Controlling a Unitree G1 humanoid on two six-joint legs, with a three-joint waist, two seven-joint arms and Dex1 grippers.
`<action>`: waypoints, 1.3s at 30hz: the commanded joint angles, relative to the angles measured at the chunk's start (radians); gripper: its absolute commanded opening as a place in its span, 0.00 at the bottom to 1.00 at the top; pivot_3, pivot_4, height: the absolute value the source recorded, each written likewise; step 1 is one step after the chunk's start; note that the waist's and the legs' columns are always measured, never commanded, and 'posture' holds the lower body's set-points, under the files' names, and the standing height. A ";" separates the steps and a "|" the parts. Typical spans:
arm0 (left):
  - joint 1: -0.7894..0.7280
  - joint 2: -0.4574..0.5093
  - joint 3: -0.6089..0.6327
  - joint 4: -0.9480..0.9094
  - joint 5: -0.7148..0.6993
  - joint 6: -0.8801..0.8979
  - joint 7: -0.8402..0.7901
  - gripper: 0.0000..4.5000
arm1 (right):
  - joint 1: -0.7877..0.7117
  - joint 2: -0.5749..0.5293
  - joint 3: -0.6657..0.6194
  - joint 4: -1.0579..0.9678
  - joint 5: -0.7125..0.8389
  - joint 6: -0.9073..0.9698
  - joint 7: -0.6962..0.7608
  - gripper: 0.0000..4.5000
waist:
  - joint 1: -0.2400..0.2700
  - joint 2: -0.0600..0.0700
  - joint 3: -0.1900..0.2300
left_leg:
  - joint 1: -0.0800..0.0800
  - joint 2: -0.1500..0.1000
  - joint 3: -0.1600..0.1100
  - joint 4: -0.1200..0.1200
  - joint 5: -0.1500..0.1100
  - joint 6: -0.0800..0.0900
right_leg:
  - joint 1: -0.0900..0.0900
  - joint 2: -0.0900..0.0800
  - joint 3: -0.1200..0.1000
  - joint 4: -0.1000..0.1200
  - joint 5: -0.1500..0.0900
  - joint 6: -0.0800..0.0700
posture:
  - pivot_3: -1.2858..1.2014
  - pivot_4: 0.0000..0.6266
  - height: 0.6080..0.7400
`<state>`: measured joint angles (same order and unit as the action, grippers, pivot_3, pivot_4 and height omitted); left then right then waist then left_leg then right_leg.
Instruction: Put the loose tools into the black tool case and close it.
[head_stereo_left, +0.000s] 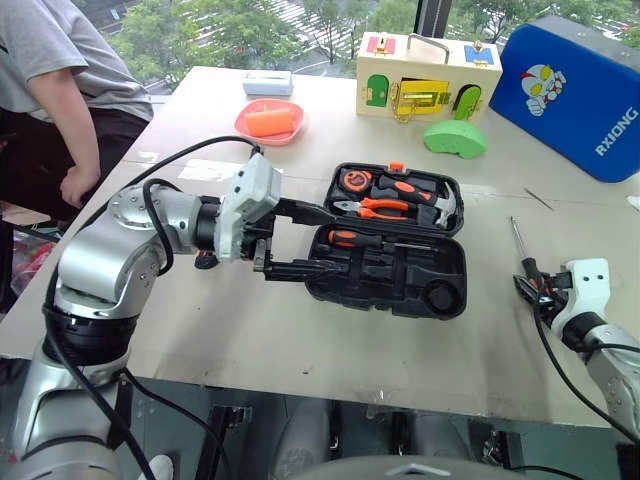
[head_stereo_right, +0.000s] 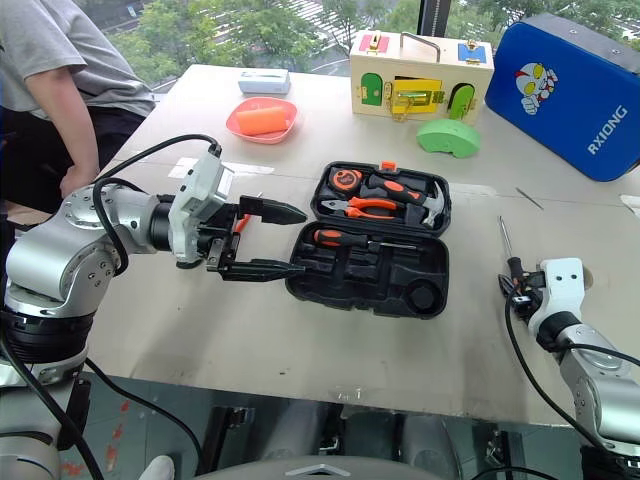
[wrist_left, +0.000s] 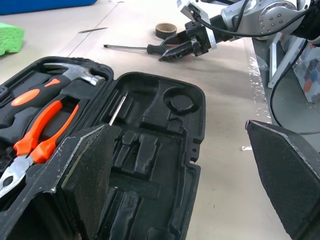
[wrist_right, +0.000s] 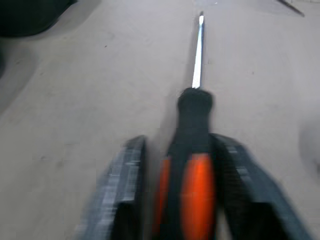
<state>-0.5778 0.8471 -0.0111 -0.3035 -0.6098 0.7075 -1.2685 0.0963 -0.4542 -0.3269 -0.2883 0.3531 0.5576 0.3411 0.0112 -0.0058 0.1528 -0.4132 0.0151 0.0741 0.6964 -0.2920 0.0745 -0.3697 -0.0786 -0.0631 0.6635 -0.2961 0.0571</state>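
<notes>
A wooden latch box and blue padded case stood beyond the open black tool case mid-surface. Left tool gaped wide beside it; right tool pinched a black-orange screwdriver lying right of the case.

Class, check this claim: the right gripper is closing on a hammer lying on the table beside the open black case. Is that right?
Not quite. The right gripper is closing on a screwdriver, as the right wrist view shows; the hammer sits inside the open black case.
</notes>
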 joint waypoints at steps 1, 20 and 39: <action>-0.013 0.013 0.014 -0.020 -0.017 -0.011 -0.003 1.00 | -0.017 -0.006 -0.028 -0.054 0.010 0.023 -0.023 0.12 | 0.000 0.000 0.000 | 0.000 0.000 0.000 0.000 0.000 0.000 | 0.000 0.000 0.000 0.000 0.000 0.000 | 0.52 0.24 0.96; 0.117 0.086 0.074 -0.071 -0.007 -0.036 0.052 1.00 | -0.660 -0.310 0.569 0.124 -0.007 -0.132 0.810 0.12 | -0.011 0.003 0.005 | -0.003 -0.001 -0.001 0.000 0.000 0.000 | -0.003 -0.001 0.002 -0.002 0.000 0.000 | 0.52 0.24 0.96; 0.170 0.100 0.112 -0.121 -0.026 -0.040 0.112 1.00 | -0.695 -0.213 0.599 0.454 -0.163 -0.308 0.836 0.12 | -0.019 0.003 0.005 | -0.002 -0.001 -0.001 0.001 0.000 0.000 | -0.002 -0.001 -0.003 0.000 0.000 0.000 | 0.52 0.24 0.96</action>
<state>-0.4063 0.9368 0.0715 -0.3930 -0.6219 0.6817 -1.1590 -0.6027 -0.6604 0.3003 0.1444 0.2008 0.2459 1.1736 -0.0077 -0.0029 0.1582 -0.4152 0.0138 0.0727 0.6974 -0.2918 0.0743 -0.3717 -0.0799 -0.0662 0.6632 -0.2958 0.0573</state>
